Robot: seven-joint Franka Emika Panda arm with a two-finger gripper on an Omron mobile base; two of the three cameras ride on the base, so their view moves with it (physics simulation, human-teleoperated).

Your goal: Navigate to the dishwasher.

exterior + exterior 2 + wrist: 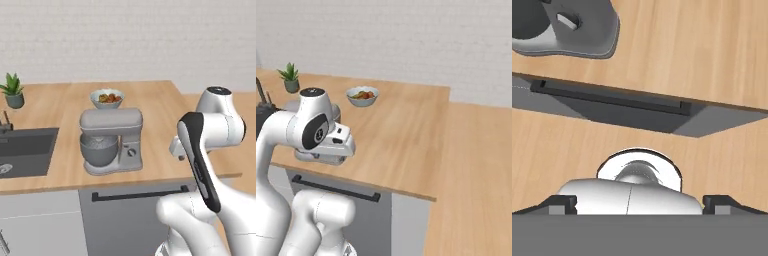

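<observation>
Left base view: the flat mid-grey dishwasher front (125, 220) sits under the light wooden countertop (155, 115), directly ahead of the base, with one long black bar handle (140, 193) near its top. On the counter stand one grey stand mixer (111, 140) with its steel bowl, one white bowl (107, 98) holding red and orange food, and one small green potted plant (13, 91). One dark sink basin (25, 150) is recessed at the left.

Right base view: the dishwasher (363, 220) lies below the counter edge, partly behind the white arm. The food bowl (362, 96) and the plant (290, 78) stand near the back of the counter.

Hand view: the gripper (640, 205) points down; two dark fingertips (562, 204) sit wide apart at the bottom corners, holding nothing. The handle (612, 97) and mixer base (572, 30) appear above.
</observation>
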